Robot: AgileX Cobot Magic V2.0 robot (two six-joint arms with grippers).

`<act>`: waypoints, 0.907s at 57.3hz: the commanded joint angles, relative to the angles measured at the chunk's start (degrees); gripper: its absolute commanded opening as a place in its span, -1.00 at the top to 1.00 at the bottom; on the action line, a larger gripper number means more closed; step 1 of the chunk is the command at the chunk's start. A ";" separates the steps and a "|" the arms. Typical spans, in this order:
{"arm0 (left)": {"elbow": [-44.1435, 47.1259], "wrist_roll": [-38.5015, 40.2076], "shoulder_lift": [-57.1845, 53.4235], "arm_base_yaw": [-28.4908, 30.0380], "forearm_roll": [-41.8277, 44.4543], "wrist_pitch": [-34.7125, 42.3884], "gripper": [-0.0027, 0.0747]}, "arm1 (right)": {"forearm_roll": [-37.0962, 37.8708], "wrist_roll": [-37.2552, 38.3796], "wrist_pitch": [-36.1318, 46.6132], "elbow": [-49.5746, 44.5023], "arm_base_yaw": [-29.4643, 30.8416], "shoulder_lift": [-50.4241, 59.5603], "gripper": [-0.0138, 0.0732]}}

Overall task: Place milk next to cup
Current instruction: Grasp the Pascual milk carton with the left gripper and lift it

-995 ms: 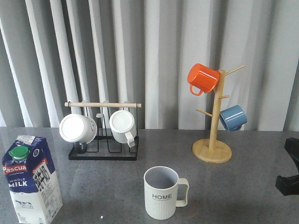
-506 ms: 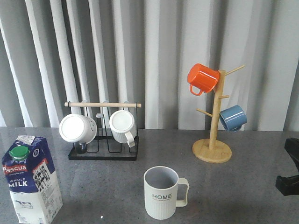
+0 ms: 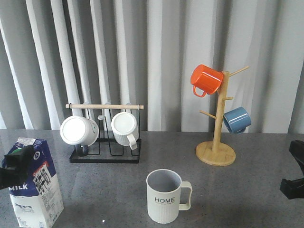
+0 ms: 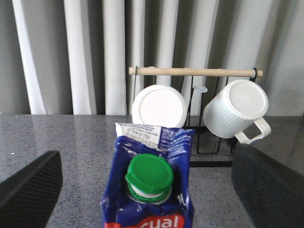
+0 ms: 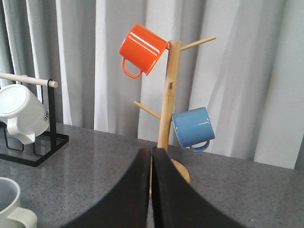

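**Left claw wide open around the milk carton's top**

Front view: the left claw shows as a dark shape at the upper part of the milk carton, covering its cap and part of the label. The carton stands upright on the grey table at the near left edge. The cup, lettered HOME, stands upright near the middle front, well apart from the carton, its handle turned to the right. Behind them a black wire rack with a wooden bar holds two white mugs on their sides. Further right a wooden mug tree carries an orange mug high up and a blue mug lower down. The right claw is only partly in view at the right edge, well above the table.

Left wrist view: the two fingers stand far apart, one on each side of the carton, and neither touches it. The green cap sits between them, with the rack and white mugs beyond.

Right wrist view: the right claw's fingers are pressed together with nothing between them, pointing toward the mug tree's base.
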State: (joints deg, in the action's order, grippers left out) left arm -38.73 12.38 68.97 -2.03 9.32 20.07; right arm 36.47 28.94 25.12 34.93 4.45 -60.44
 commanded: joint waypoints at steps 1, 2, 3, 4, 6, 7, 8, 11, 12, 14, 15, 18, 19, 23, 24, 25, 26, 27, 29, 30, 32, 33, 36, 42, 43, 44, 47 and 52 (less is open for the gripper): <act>-1.96 4.22 0.93 -0.42 5.59 6.02 -0.88 | -0.52 -0.44 3.60 1.63 0.36 0.96 0.70; -1.96 4.90 1.38 -0.42 6.18 6.11 -0.88 | -0.52 -0.44 3.60 1.63 0.36 0.96 0.70; -1.96 5.38 1.75 -0.35 7.00 6.37 -0.88 | -0.52 -0.44 3.60 1.63 0.36 0.96 0.70; -1.96 5.82 2.21 -0.35 7.31 6.49 -0.87 | -0.52 -0.44 3.60 1.63 0.36 0.96 0.70; -1.96 6.58 3.08 -0.35 7.93 7.00 -0.87 | -0.52 -0.44 3.60 1.63 0.36 0.96 0.70; -1.96 6.85 3.60 -0.35 8.02 7.34 -0.86 | -0.52 -0.44 3.60 1.63 0.36 0.96 0.70; -1.96 6.86 3.99 -0.35 8.02 7.63 -0.86 | -0.52 -0.44 3.60 1.63 0.36 0.96 0.70; -1.96 6.86 5.38 -0.35 7.97 8.24 -0.84 | -0.52 -0.44 3.60 1.63 0.36 0.96 0.70; -1.96 6.86 5.72 -0.35 7.97 8.44 -0.83 | -0.52 -0.44 3.60 1.63 0.36 0.96 0.70; -1.96 6.86 6.52 -0.35 7.97 8.67 -0.82 | -0.52 -0.44 3.60 1.63 0.36 0.96 0.70; -1.96 6.91 6.98 -0.35 7.97 8.73 -0.80 | -0.52 -0.44 3.60 1.63 0.36 0.96 0.70; -1.96 6.91 7.97 -0.35 7.92 8.84 -0.77 | -0.52 -0.44 3.60 1.63 0.36 0.96 0.70; -1.96 6.97 8.39 -0.35 7.92 8.84 -0.76 | -0.52 -0.44 3.60 1.63 0.36 0.96 0.70; -1.66 7.02 9.72 -0.35 7.77 9.51 -0.70 | -0.52 -0.44 3.47 1.63 0.36 0.96 0.70; -1.66 7.00 9.93 -0.35 7.60 9.60 -0.69 | -0.52 -0.44 3.47 1.63 0.36 0.96 0.70; -1.66 7.24 10.32 -0.35 7.41 9.60 -0.67 | -0.52 -0.44 3.44 1.63 0.36 0.96 0.70; -1.66 7.48 10.59 -0.35 7.21 9.71 -0.65 | -0.52 -0.44 3.44 1.63 0.36 0.96 0.70; -1.66 7.86 10.94 -0.35 7.07 9.74 -0.63 | -0.52 -0.44 3.44 1.63 0.36 0.96 0.70; -1.66 8.31 11.35 -0.35 6.37 9.91 -0.59 | -0.52 -0.44 3.44 1.63 0.36 0.96 0.70; -1.66 8.54 11.69 -0.35 6.14 10.13 -0.55 | -0.52 -0.44 3.44 1.63 0.36 0.96 0.70; -1.66 8.55 12.06 -0.35 5.78 10.51 -0.48 | -0.52 -0.44 3.44 1.63 0.36 0.96 0.70; -1.66 8.49 12.32 -0.35 5.49 10.71 -0.44 | -0.52 -0.44 3.44 1.63 0.36 0.96 0.70; -1.66 8.42 12.82 -0.35 4.73 11.31 -0.27 | -0.52 -0.44 3.44 1.63 0.36 0.96 0.70; -1.66 8.38 13.57 -0.35 4.19 12.29 0.07 | -0.52 -0.44 3.44 1.63 0.36 0.96 0.70; -1.66 8.38 13.57 -0.35 3.95 12.34 0.12 | -0.52 -0.44 3.44 1.63 0.36 0.96 0.70; -1.66 8.38 13.65 -0.35 3.82 12.34 0.20 | -0.52 -0.44 3.44 1.63 0.36 0.96 0.70; -1.66 8.43 13.65 -0.35 3.81 12.55 0.36 | -0.52 -0.44 3.44 1.63 0.36 0.96 0.70; -1.66 8.50 13.65 -0.35 3.81 12.75 0.58 | -0.52 -0.44 3.44 1.63 0.36 0.96 0.70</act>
State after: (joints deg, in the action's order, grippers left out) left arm -38.73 20.24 84.07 -2.08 14.28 27.93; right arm 36.47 28.94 25.12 34.93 4.45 -60.44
